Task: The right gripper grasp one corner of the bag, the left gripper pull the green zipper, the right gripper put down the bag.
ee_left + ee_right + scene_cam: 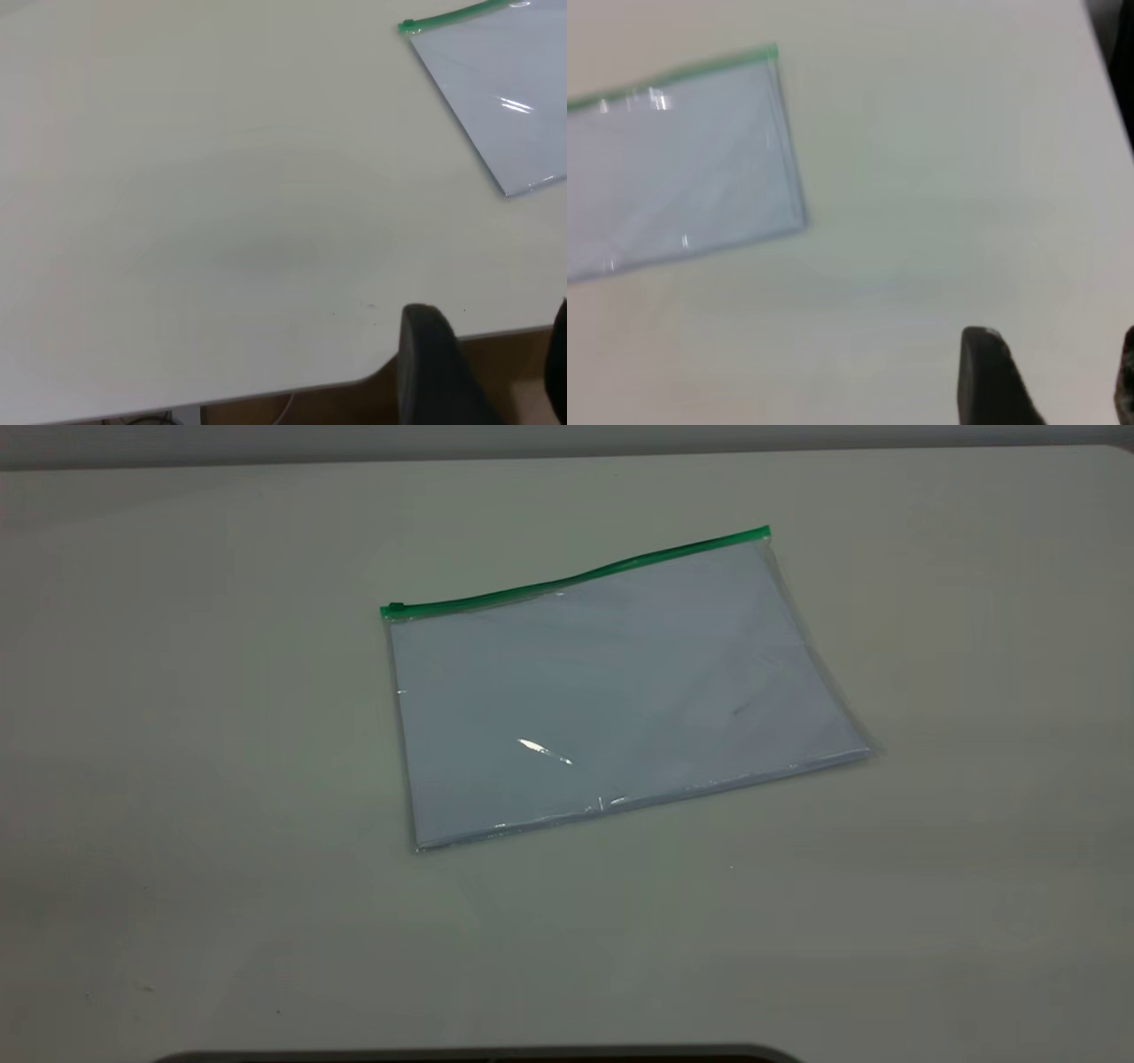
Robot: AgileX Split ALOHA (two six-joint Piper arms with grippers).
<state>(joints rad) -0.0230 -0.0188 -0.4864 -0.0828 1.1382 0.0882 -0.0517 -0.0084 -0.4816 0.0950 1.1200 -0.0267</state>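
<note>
- Left gripper (483, 363) is hanging over the table's near edge, well apart from the bag (611, 691). Two dark fingers are showing with a wide gap between them, nothing in it: jaws standing wide.
- Right gripper (1050, 376) is sitting the same way on its own side, over bare table (177, 779), well clear of the bag. Fingers are also spread wide and holding nothing.
- Neither arm is showing in the exterior view, so both are looking parked back rather than working.
- Bag is lying flat mid-table, slightly skewed, white sheets inside, no corner lifted.
- Green zipper (576, 576) is running along the far edge; slider (392, 609) is sitting at the end on the left arm's side. The strip is bowing up a little near the middle; can't tell whether the seal is shut or parted.
- Judgement: this is fitting either a bag waiting for the corner grasp or one zipped and already set back down. Slider at an end stop is matching both.
- Nothing else is lying on the table; no obstruction between either gripper and the bag. Flat corners against the tabletop are looking like the only awkward bit for any pinch.
</note>
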